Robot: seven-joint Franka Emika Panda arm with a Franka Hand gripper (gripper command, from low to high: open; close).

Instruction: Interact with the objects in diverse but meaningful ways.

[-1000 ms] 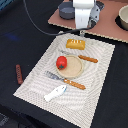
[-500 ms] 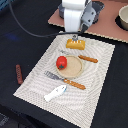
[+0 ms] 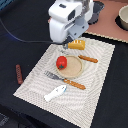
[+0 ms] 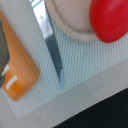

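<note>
The work surface is a black tabletop [image 3: 20, 30] carrying a pale woven rectangular placemat [image 3: 37, 82], set at an angle in the exterior view.

Items, from the exterior view's left to its right:

1. Thin dark-brown toy sausage [image 3: 18, 73]. It lies on the bare tabletop, off the placemat, at about 9 o'clock from the plate and well apart from it.
2. White toy fish [image 3: 55, 93]. It lies on the placemat at about 7 o'clock from the plate, just beside the fork.
3. Fork with a grey metal head and an orange handle [image 3: 65, 80]. It lies along the plate's 6 o'clock edge, tines toward the exterior view's left.
4. Red round toy tomato [image 3: 61, 62]. It rests on the tan round plate [image 3: 74, 70], on the plate's 9 o'clock side. In the wrist view the tomato [image 4: 111, 20] overlaps the plate rim [image 4: 75, 27].
5. Yellow-orange ridged bread-like block [image 3: 77, 44]. It sits on the placemat at about 12 o'clock from the plate, partly behind the arm.
6. Knife with an orange handle [image 3: 88, 59]. It lies at the plate's 2 o'clock edge. The wrist view shows its grey blade [image 4: 52, 47] flat on the placemat beside the plate.
7. Grey pot [image 3: 123, 17]. It stands on a tan board at the far corner (only partly in frame).

The white robot arm [image 3: 67, 20] hangs over the placemat's far edge. The gripper [image 3: 65, 47] is low, near the bread-like block; whether its fingers are spread or pressed together cannot be told from either view.
</note>
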